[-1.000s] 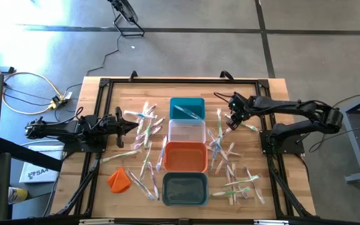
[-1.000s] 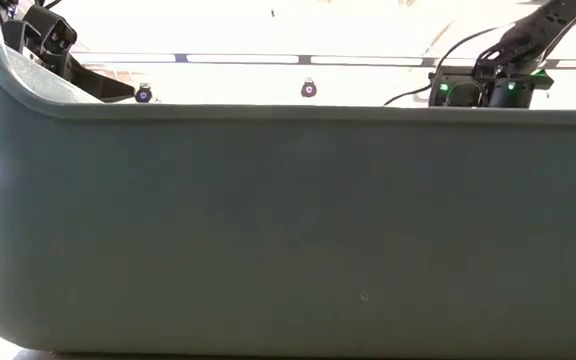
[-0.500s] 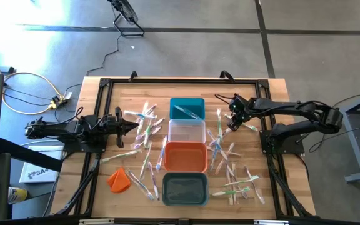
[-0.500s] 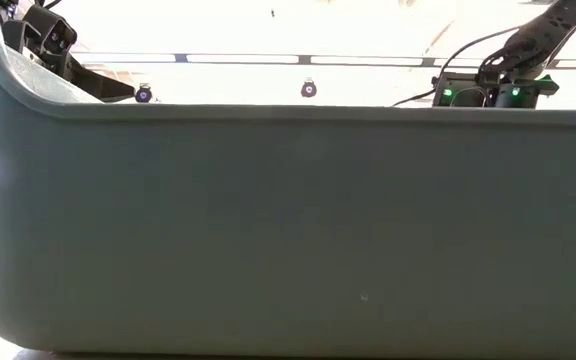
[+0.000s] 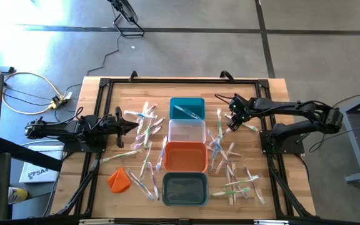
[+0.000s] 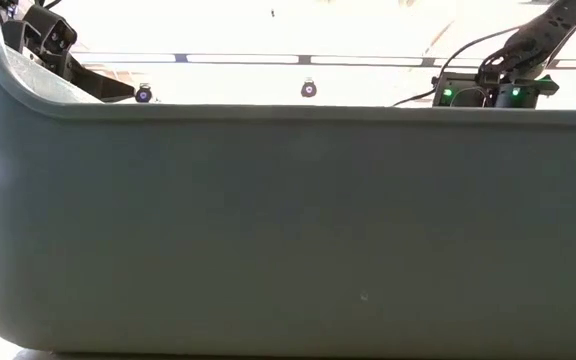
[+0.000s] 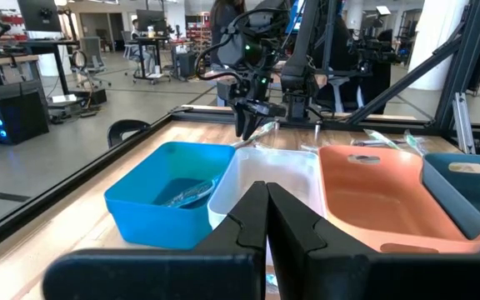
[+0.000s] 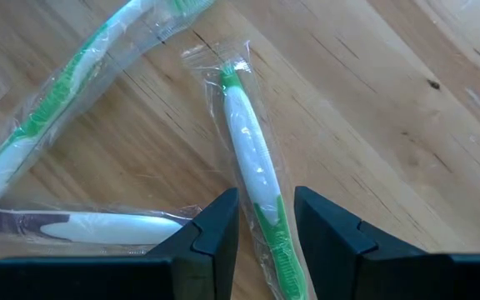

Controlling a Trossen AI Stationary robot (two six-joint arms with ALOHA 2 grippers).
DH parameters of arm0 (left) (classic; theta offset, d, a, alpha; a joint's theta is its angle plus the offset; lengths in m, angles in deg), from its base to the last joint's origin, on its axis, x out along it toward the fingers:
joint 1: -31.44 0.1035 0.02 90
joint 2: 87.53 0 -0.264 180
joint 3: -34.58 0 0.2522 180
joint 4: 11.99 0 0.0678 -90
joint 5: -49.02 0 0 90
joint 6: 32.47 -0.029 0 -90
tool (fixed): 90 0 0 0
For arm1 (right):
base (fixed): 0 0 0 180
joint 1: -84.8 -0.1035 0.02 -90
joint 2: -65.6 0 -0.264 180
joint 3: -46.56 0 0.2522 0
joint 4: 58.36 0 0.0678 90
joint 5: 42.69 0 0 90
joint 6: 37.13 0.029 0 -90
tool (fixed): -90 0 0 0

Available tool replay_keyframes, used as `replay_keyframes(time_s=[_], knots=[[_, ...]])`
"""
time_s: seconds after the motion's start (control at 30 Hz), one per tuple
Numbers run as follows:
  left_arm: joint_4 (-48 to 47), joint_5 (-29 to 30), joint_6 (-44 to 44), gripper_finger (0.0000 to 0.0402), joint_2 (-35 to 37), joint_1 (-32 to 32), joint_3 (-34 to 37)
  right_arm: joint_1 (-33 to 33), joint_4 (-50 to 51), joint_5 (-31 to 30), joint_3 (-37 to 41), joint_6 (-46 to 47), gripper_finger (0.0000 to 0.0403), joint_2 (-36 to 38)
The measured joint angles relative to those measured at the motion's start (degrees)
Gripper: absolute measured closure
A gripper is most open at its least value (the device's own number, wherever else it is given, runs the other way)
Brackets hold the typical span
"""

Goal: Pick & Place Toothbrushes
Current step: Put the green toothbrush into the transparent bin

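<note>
Right tool is low over the bench, fingers around a wrapped green-and-white toothbrush lying flat on the wood (jaws spread, whether they touch it I cannot tell). Other wrapped toothbrushes crowd beside it, right of the bins. Left tool hangs left of the bins, fingers pressed together, empty, with more toothbrushes scattered just beyond its tips. Bins run in a column: teal bin with a brush inside, clear bin, orange bin, grey bin. Orange cloth lump sits at front left. Grey bin wall blocks the low view.
</note>
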State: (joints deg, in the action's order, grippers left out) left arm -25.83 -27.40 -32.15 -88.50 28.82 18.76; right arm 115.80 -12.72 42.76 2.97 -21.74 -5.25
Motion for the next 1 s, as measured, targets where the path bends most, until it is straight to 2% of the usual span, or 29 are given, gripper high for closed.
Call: replay_keyframes(time_s=[0.6, 0.7, 1.0], knots=[[-0.01, 0.01, -0.01, 0.0401, -0.01, 0.01, 0.0, 0.02, -0.38, -0.99, 0.0, -0.17, 0.0292, -0.06], [-0.01, 0.0, 0.0, 0.0401, -0.02, -0.01, 0.0, 0.0, -0.61, 0.56, -0.02, -0.17, 0.0292, -1.63], [0.01, 0.01, 0.0, 0.0401, 0.0, -0.01, 0.0, -0.01, -1.75, -0.48, -0.38, -0.26, 0.0292, -7.85]])
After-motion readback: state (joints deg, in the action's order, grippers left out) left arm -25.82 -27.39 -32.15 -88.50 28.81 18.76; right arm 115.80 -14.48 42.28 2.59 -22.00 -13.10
